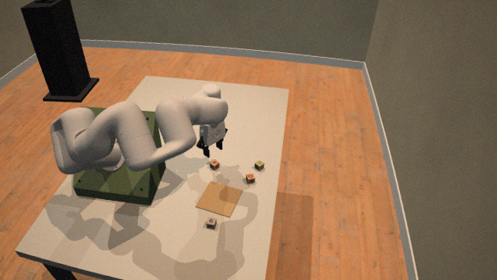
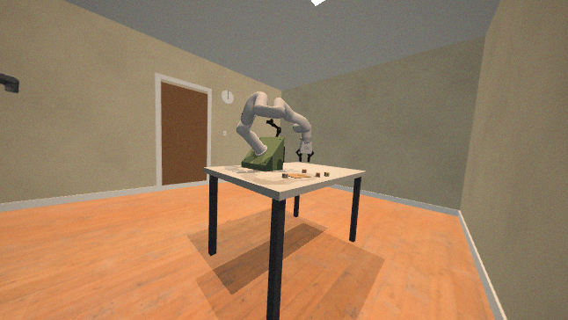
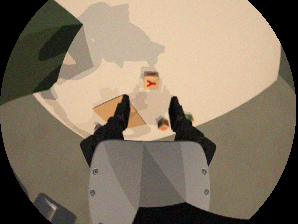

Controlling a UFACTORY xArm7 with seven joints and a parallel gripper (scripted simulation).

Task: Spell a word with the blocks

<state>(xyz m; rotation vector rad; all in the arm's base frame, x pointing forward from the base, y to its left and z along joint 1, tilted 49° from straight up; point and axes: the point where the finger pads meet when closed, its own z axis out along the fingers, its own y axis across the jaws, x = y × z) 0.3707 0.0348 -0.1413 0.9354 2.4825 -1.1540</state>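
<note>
Seen from across a room with an orange plank floor (image 2: 132, 264): white table (image 2: 264, 185) on 4 black legs, green wedge-shaped base (image 2: 268, 158) on its far side, pale arm (image 2: 281, 110) arching up from it and bending down to the gripper (image 2: 305, 157). Gripper hanging above the tabletop, fingers parted, holding nothing. Thin tan mat (image 2: 301, 176) lying flat near the front edge, with 4 small blocks around it, letters too small to read. Brown door (image 2: 184, 134) and round clock (image 2: 228, 97) on the left wall.

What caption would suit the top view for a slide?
Gripper hovers open above a red-lettered block; the mat holds no blocks.
</note>
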